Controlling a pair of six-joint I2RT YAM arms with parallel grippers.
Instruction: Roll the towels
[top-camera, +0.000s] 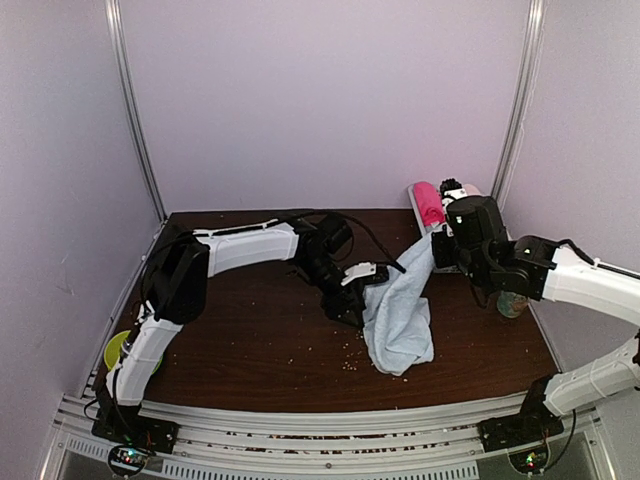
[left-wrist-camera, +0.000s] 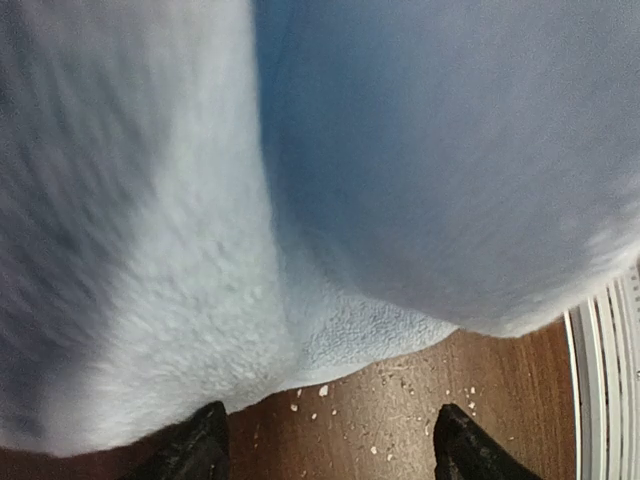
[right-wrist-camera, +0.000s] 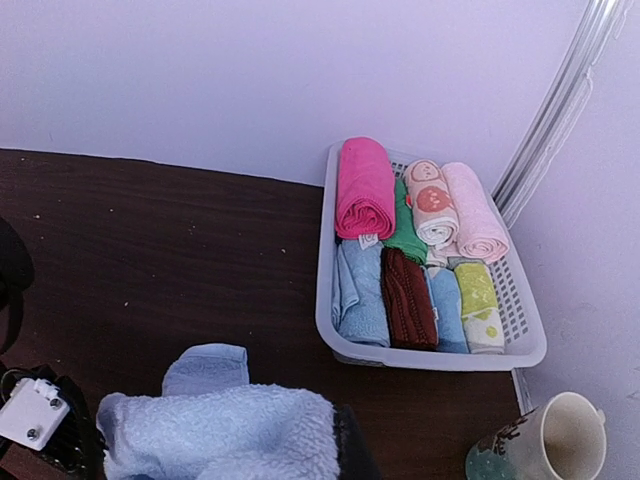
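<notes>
— Jaws now?
— Left jaws spread, empty, just left of the blue towel; right jaws pinch its far end aloft.
— Long axis?
— Sloping from right jaws down to the near counter; left jaws nearer the slack.

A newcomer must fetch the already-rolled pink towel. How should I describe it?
Find the white slotted basket in the far right corner of the table. The magenta towel lies rolled at the basket's back left, beside a green roll. It is the thickest roll and the only vivid pink; the pale pink roll at the opposite side is much lighter.
</notes>
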